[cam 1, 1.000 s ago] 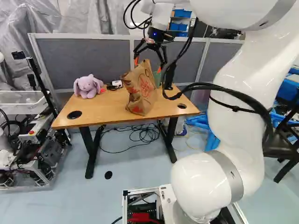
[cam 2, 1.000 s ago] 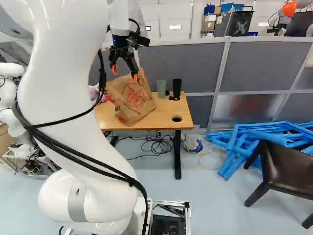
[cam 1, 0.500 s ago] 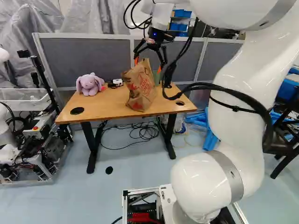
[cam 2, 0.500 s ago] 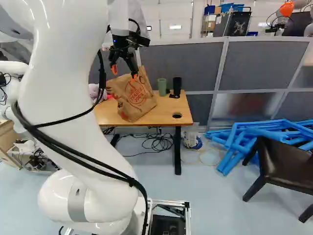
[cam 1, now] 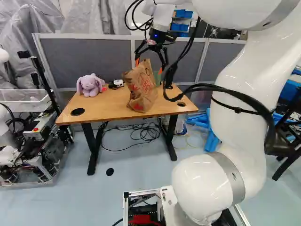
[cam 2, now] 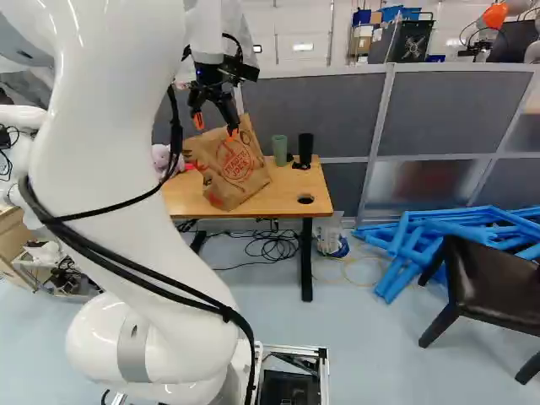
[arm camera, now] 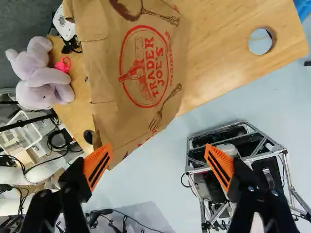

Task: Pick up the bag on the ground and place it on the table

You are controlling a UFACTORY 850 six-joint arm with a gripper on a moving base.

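On table (cam 2: 285,201), paper bag (cam 2: 229,175), green cup (cam 2: 279,150), black cup (cam 2: 305,149); contents hidden.

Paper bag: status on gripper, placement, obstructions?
Gripper open, nothing gripped. Paper bag on table. Green cup close by; no obstruction seen between gripper and bag.

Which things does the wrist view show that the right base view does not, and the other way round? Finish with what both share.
Only the wrist view shows the black-and-white device beside the plush toy.
Only the right base view shows the green cup, the black cup and the dark chair.
Both show the plush toy, the paper bag, the table and the tool.
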